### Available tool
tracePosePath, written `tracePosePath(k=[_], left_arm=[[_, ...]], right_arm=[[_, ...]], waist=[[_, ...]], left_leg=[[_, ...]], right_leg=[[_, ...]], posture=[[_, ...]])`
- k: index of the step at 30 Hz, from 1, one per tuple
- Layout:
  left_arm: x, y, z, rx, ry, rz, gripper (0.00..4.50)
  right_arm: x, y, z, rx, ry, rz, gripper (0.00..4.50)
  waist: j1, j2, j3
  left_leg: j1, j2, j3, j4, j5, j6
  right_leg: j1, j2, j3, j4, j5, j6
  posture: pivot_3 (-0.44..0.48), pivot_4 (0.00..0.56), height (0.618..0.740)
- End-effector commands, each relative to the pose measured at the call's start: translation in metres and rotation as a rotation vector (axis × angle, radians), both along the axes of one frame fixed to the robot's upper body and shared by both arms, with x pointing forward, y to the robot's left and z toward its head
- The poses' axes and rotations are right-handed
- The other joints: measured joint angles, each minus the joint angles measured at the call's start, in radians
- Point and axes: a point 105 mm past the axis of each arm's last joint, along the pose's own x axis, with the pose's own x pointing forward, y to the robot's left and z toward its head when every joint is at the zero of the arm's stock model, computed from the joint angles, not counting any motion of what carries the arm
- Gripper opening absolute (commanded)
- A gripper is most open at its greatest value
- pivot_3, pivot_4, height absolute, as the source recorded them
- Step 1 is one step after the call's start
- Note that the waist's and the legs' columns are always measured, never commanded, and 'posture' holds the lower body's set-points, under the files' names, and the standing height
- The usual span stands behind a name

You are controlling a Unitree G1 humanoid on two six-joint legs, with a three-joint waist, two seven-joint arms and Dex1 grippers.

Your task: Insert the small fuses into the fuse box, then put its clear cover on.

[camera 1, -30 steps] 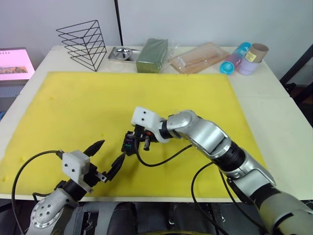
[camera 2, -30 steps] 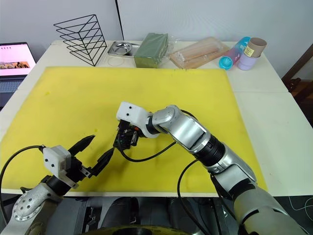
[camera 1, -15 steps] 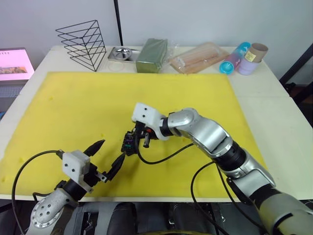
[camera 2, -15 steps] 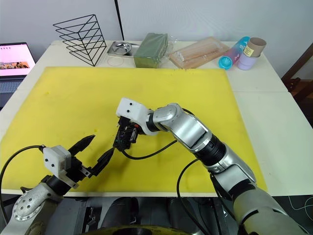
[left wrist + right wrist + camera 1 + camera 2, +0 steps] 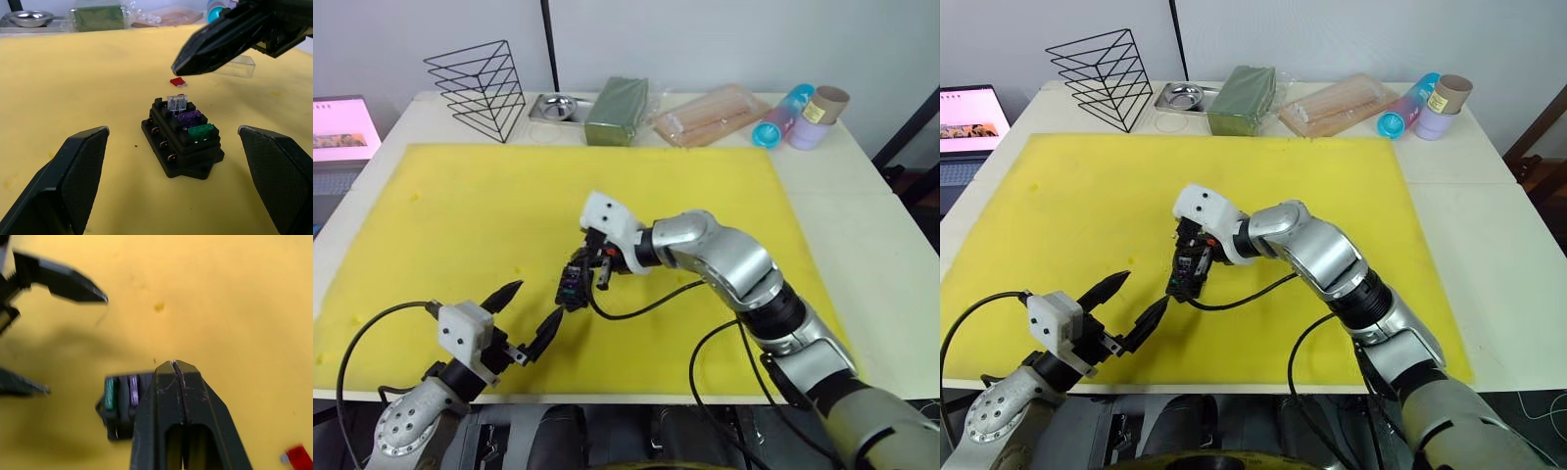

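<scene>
The black fuse box [image 5: 183,147] sits on the yellow mat [image 5: 450,215] near its front. It holds a pale grey fuse [image 5: 177,103] standing tall, then a purple fuse [image 5: 189,117] and a green fuse [image 5: 201,130] seated lower. A red fuse [image 5: 177,82] lies loose on the mat just beyond the box. The clear cover [image 5: 239,66] rests farther back. My right gripper [image 5: 174,364] is shut with nothing in it, its tips just above the box's far end. My left gripper [image 5: 533,307] hangs open just in front of the fuse box [image 5: 572,286].
Along the table's back edge stand a wire rack [image 5: 480,83], a metal dish [image 5: 558,106], a dark-green block [image 5: 619,110], a packet of wooden sticks [image 5: 710,113] and cups [image 5: 800,116]. A laptop [image 5: 342,127] sits at the far left.
My right gripper has drawn slightly up and back from the fuse box. The left gripper and the box have not moved.
</scene>
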Motion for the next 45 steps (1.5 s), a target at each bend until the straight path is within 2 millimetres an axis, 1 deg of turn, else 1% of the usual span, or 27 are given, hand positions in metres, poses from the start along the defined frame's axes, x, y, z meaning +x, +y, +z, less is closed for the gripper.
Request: tracePosePath(k=[1, 5, 9, 18, 24, 40, 45], left_arm=[[-0.001, -0.002, 0.004, 0.001, -0.024, -0.007, 4.5], [-0.002, -0.001, 0.004, 0.002, -0.024, -0.004, 4.5], [-0.003, -0.003, 0.004, 0.0, -0.024, -0.006, 4.5], [-0.001, -0.003, 0.005, 0.0, -0.029, -0.004, 4.5], [-0.002, -0.003, 0.004, 0.001, -0.027, -0.003, 4.5], [0.0, -0.007, 0.013, 0.001, -0.035, 0.003, 4.5], [0.0, -0.01, 0.017, 0.002, -0.036, 0.004, 4.5]], right_arm=[[0.0, 0.003, 0.006, 0.023, -0.021, 0.002, 0.03], [-0.002, 0.005, 0.002, 0.015, -0.012, 0.01, 0.03], [0.0, 0.004, -0.008, -0.01, -0.003, -0.007, 0.03], [0.0, 0.002, -0.017, -0.029, 0.014, -0.011, 0.03], [-0.005, 0.001, -0.019, -0.041, 0.028, 0.009, 0.03], [-0.009, 0.0, -0.023, -0.062, 0.046, 0.036, 0.03], [-0.007, 0.0, -0.03, -0.087, 0.045, 0.029, 0.03]], waist=[[0.0, 0.0, 0.0], [0.0, 0.0, 0.0], [0.0, 0.0, 0.0], [0.0, 0.0, 0.0], [0.0, 0.0, 0.0], [0.0, 0.0, 0.0], [0.0, 0.0, 0.0]], left_leg=[[0.0, 0.0, 0.0, 0.0, 0.0, 0.0], [0.0, 0.0, 0.0, 0.0, 0.0, 0.0], [0.0, 0.0, 0.0, 0.0, 0.0, 0.0], [0.0, 0.0, 0.0, 0.0, 0.0, 0.0], [0.0, 0.0, 0.0, 0.0, 0.0, 0.0], [0.0, 0.0, 0.0, 0.0, 0.0, 0.0], [0.0, 0.0, 0.0, 0.0, 0.0, 0.0]], right_leg=[[0.0, 0.0, 0.0, 0.0, 0.0, 0.0], [0.0, 0.0, 0.0, 0.0, 0.0, 0.0], [0.0, 0.0, 0.0, 0.0, 0.0, 0.0], [0.0, 0.0, 0.0, 0.0, 0.0, 0.0], [0.0, 0.0, 0.0, 0.0, 0.0, 0.0], [0.0, 0.0, 0.0, 0.0, 0.0, 0.0], [0.0, 0.0, 0.0, 0.0, 0.0, 0.0]], posture=[[0.0, 0.15, 0.74], [0.0, 0.15, 0.74], [0.0, 0.15, 0.74], [0.0, 0.15, 0.74], [0.0, 0.15, 0.74], [0.0, 0.15, 0.74], [0.0, 0.15, 0.74]])
